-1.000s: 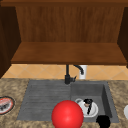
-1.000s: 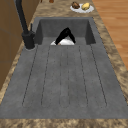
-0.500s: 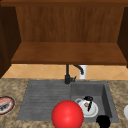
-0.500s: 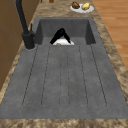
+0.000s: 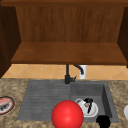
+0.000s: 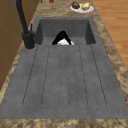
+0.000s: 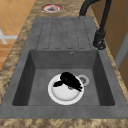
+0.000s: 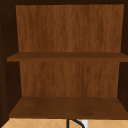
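A white plate [image 5: 94,113] lies on the floor of the sink basin [image 5: 106,97]. My left hand [image 5: 88,102] reaches down onto it, fingers stretched toward the plate and thumb spread apart. A small brown thing shows under the fingers, too small to name. From the right side the same hand [image 7: 71,80] lies across the plate [image 7: 62,97] by the drain. In the left side view this hand [image 6: 61,36] stands as a spread V over the plate [image 6: 66,42]. My right hand [image 5: 103,121] hangs as a dark shape at the bottom edge, in front of the basin.
A red ball [image 5: 67,114] floats before the draining board [image 5: 45,97]. The black faucet [image 5: 67,75] stands behind the sink, with a white strip on the wall beside it. A red-rimmed plate [image 5: 5,105] sits on the left counter. A plate of food [image 6: 81,6] sits on the right. Wooden shelves [image 8: 67,107] hang above.
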`<action>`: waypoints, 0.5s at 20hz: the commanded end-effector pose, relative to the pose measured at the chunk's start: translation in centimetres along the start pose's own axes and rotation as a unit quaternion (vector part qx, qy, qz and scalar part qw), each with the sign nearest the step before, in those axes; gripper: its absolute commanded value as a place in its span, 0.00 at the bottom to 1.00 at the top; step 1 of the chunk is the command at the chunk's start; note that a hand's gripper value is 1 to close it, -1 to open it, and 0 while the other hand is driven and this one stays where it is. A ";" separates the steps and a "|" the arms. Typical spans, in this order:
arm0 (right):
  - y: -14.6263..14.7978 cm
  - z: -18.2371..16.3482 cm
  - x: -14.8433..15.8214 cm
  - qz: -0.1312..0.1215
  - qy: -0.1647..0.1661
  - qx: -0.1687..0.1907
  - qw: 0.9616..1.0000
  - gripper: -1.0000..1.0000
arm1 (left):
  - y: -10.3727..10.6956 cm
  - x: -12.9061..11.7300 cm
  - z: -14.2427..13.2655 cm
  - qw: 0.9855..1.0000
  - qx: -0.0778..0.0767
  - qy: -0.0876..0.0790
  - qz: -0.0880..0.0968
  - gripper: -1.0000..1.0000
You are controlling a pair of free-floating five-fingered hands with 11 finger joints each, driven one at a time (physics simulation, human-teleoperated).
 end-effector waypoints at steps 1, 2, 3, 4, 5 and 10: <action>0.0 0.0 0.0 0.000 0.000 0.000 1.000 0.50 | -0.6 -1.0 -0.1 1.000 -0.012 -0.004 0.024 0.00; 0.0 0.0 0.0 0.000 0.000 0.000 1.000 0.50 | -0.6 -1.4 -0.1 1.000 -0.012 -0.003 0.025 0.00; 0.0 0.0 0.0 0.000 0.000 0.000 1.000 0.50 | -0.6 -2.0 -0.1 1.000 -0.011 -0.002 0.026 0.00; 0.0 0.0 0.0 0.000 0.000 0.000 1.000 0.50 | -0.4 -2.6 -0.1 1.000 -0.009 -0.001 0.027 0.00; 0.0 0.0 0.0 0.000 0.000 0.000 1.000 0.50 | -0.3 -3.1 -0.1 0.999 -0.010 0.000 0.032 0.00; 0.0 0.0 0.0 0.000 0.000 0.000 1.000 0.50 | 0.6 -3.3 -0.1 0.998 -0.009 0.000 0.065 0.00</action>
